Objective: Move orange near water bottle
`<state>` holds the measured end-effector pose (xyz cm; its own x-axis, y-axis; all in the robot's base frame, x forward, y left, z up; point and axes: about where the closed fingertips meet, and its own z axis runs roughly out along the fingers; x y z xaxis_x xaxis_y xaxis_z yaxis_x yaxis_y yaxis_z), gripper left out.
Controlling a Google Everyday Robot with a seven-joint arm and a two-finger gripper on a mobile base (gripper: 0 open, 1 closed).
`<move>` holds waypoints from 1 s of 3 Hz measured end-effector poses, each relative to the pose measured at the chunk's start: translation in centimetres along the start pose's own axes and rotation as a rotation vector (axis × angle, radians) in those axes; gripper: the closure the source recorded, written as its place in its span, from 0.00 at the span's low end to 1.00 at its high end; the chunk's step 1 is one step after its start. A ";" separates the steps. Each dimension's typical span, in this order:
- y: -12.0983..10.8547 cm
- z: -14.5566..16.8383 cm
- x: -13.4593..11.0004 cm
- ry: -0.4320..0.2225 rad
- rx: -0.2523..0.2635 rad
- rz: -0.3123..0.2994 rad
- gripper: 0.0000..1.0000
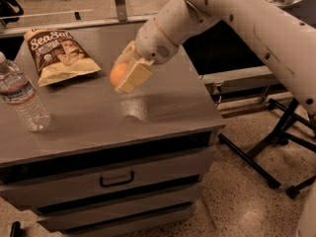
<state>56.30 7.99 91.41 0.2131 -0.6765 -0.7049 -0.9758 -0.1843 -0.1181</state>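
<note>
Gripper (124, 78) clenched on the orange (117, 75), held above the grey cabinet top (168, 110), water bottle (22, 100) at its eight o'clock, well apart

My arm (256, 28) is a thick, smooth tube of off-white plastic, rounded like a limb. A few small dark screw holes dot its shell towards two o'clock. It ends in a barrel-shaped wrist (160, 36) of the same white, ringed by a thin dark seam and carrying a round grey cap on its side. My gripper (124, 74) sits between ten and eleven o'clock from the centre. Its two flat, blocky fingers (134, 75) are pale cream-yellow, duller than the shell.
</note>
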 end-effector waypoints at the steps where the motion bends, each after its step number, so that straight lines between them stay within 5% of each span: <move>1: 1.1 2.2 -3.3 -0.007 -0.065 -0.067 1.00; 3: 3.4 8.9 -6.1 0.022 -0.198 -0.180 1.00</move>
<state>51.27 17.82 89.12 0.3853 -0.6351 -0.6694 -0.8937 -0.4376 -0.0992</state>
